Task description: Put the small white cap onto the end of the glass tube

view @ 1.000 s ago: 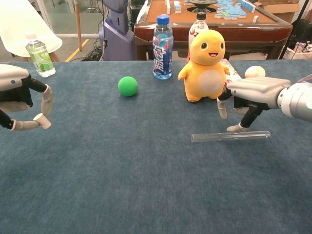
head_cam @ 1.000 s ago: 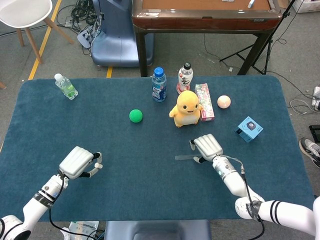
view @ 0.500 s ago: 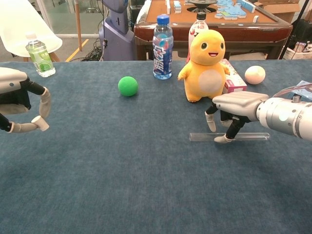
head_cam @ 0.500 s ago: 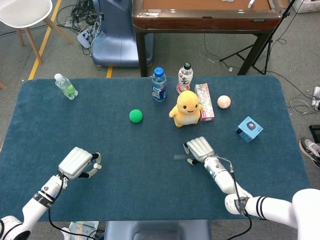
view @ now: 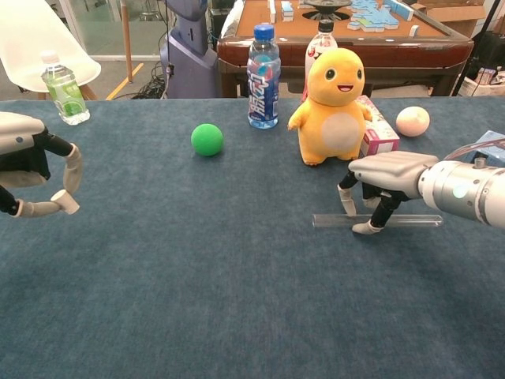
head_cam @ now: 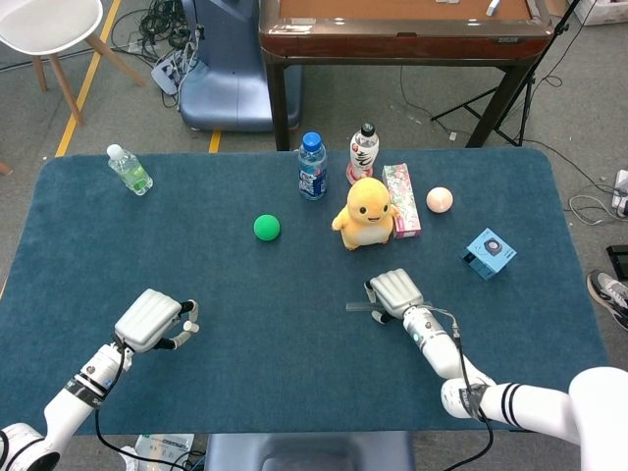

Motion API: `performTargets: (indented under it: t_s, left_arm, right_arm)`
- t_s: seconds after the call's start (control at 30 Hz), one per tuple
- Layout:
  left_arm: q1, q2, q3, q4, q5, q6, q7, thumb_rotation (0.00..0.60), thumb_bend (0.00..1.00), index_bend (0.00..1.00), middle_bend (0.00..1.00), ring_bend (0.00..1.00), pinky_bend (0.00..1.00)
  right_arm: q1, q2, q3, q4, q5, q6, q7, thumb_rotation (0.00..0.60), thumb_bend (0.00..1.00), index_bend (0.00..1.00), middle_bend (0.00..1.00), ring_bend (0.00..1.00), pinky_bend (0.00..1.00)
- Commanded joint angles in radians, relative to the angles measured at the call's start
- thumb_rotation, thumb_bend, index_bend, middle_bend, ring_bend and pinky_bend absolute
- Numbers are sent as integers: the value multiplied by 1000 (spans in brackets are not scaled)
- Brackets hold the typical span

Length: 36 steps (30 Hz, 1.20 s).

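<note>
Lying on the cloth, glass tube (view: 377, 220) under right hand (view: 384, 179) fingertips.

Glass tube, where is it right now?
In the chest view the glass tube lies flat on the blue table at right, under the right hand, in front of the yellow plush toy.

Left hand (view: 31, 170) held low at left, fingers curled, pinching the small white cap (view: 63, 201) at its fingertips. Right hand (view: 379, 189) palm-down, fingertips (view: 364, 227) lowered around the clear glass tube (view: 377, 220); grip not confirmable.
</note>
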<state>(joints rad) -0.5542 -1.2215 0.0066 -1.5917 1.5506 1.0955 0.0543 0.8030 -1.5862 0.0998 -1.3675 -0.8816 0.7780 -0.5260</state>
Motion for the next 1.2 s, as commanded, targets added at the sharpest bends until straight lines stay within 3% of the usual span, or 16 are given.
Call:
performTargets:
  t_s: [0.03,1.2]
  left_arm:
    - [0,0,0,2,0,-1,-2,600,304,527,1000,1000,993]
    - [0,-6,-3,5,7,-10,-7,600,305,527,1000,1000,993]
  right_arm:
    - [2,1,-2,-1,3,0,2,600,291,519,980,1000,980]
    - [-18,67,-53,-47,47,56,-9,600,292,468,979,1000,980]
